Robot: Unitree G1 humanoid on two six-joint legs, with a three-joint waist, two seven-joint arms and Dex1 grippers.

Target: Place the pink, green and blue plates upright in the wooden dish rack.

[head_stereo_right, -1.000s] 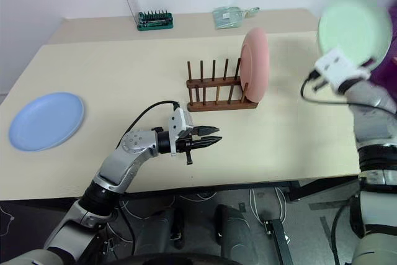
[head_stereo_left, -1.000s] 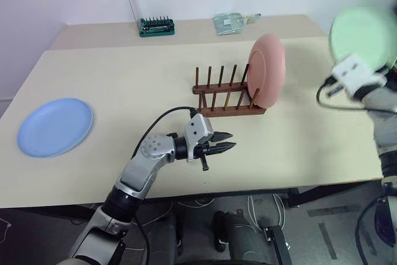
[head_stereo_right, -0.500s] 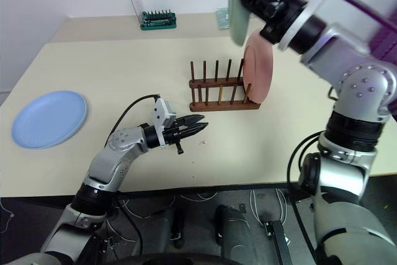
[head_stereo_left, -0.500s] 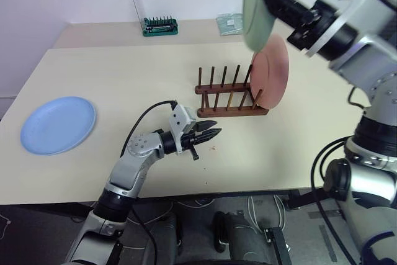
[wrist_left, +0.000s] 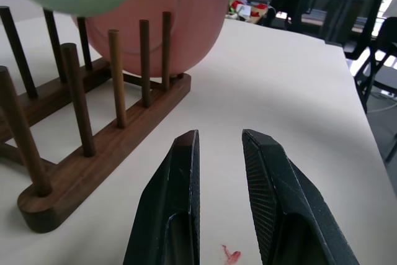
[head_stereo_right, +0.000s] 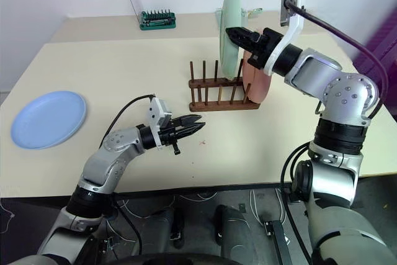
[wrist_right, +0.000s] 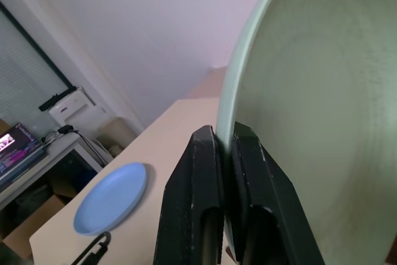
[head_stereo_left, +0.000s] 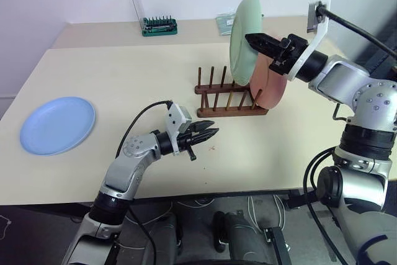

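Note:
The pink plate (head_stereo_left: 276,86) stands upright at the right end of the wooden dish rack (head_stereo_left: 230,102). My right gripper (head_stereo_left: 250,39) is shut on the rim of the green plate (head_stereo_left: 242,34). It holds that plate upright over the rack, close to the left of the pink one. In the right wrist view the fingers (wrist_right: 201,172) pinch the green plate's edge (wrist_right: 310,91). The blue plate (head_stereo_left: 57,125) lies flat at the table's left. My left gripper (head_stereo_left: 213,133) hovers in front of the rack, slightly open with nothing between its fingers (wrist_left: 177,178).
A green tool holder with a clear back (head_stereo_left: 156,25) and a clear packet (head_stereo_left: 226,23) sit at the back of the beige table (head_stereo_left: 124,72). A small red mark (wrist_left: 231,254) lies on the table under my left gripper.
My right arm swung the green plate in from the far right, over the rack, and lowered it beside the pink plate. My left gripper drew slightly left.

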